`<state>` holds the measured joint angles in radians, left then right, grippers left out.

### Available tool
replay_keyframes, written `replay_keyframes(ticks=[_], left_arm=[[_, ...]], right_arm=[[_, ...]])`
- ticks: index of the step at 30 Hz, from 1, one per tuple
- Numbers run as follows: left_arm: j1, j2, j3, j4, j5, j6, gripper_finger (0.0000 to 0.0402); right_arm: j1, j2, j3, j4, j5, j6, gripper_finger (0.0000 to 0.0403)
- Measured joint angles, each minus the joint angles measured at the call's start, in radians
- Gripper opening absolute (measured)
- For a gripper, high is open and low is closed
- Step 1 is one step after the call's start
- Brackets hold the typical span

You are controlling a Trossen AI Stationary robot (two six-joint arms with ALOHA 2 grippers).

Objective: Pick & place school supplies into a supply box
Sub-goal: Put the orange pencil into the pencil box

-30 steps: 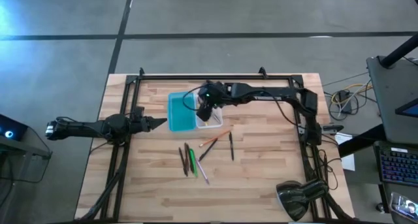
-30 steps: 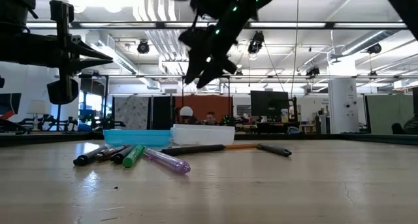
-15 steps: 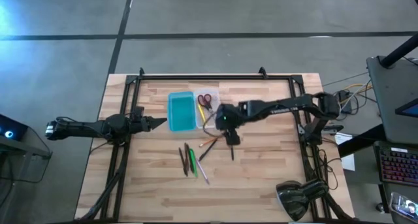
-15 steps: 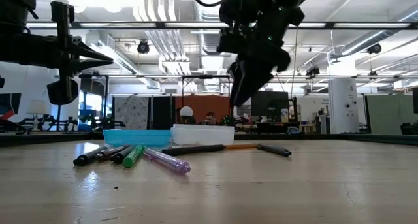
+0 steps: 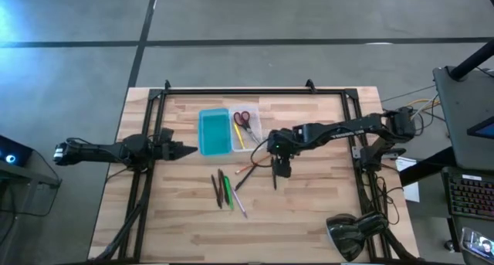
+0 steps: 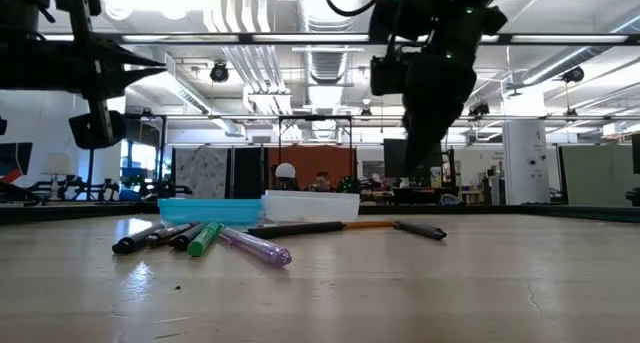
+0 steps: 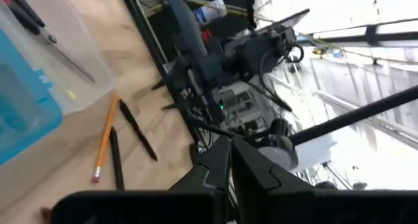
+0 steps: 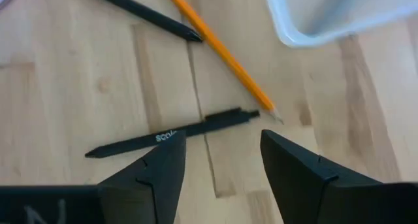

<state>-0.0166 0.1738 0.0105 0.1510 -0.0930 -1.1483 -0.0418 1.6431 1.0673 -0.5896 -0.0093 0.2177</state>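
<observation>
Two arms are at the table, and we are hovering our right gripper [image 8: 219, 168] with jaws partly open and empty over a black pen [image 8: 173, 135] lying alone right of the other loose supplies. That pen [image 5: 273, 173] is running near-to-far on the wood, and in our wrist view its long axis is lying across the gap between the fingers, so we judge the gripper must turn before it can straddle it. An orange pencil [image 8: 222, 51] is lying just beyond. Our left gripper [image 5: 182, 150] is waiting, pinched closed, left of the supply box [image 5: 228, 131], which is holding scissors [image 5: 242, 117].
</observation>
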Motion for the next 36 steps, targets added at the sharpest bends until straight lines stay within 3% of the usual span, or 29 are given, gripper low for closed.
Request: replay_keyframes(ticks=[4,9,12,21,27,31,36], left_arm=[[0.000,0.004,0.000,-0.020,-0.027,-0.016,0.0000],[0.002,0.032,0.002,-0.038,-0.101,-0.157,0.0000],[0.001,0.083,0.057,-0.147,-0.101,-0.147,0.0000],[0.001,0.415,0.388,-0.536,-0.100,0.262,0.0005],[-0.009,0.698,0.550,-0.542,-0.100,0.441,0.0063],[-0.035,0.857,0.642,-0.542,-0.100,0.481,0.0101],[-0.099,1.018,0.740,-0.550,-0.139,0.504,0.0116]], right_arm=[[-0.007,-0.023,-0.055,0.009,0.009,0.176,0.0179],[-0.038,-0.025,-0.076,0.045,0.009,0.423,0.0168],[-0.056,-0.029,-0.077,0.070,0.008,0.492,0.0162],[-0.083,-0.042,-0.082,0.073,-0.045,0.430,0.0157],[-0.084,-0.040,-0.097,0.073,-0.045,0.360,0.0169],[-0.084,-0.049,-0.126,0.078,-0.044,0.321,0.0178],[-0.082,-0.053,-0.158,0.117,-0.040,0.252,0.0188]])
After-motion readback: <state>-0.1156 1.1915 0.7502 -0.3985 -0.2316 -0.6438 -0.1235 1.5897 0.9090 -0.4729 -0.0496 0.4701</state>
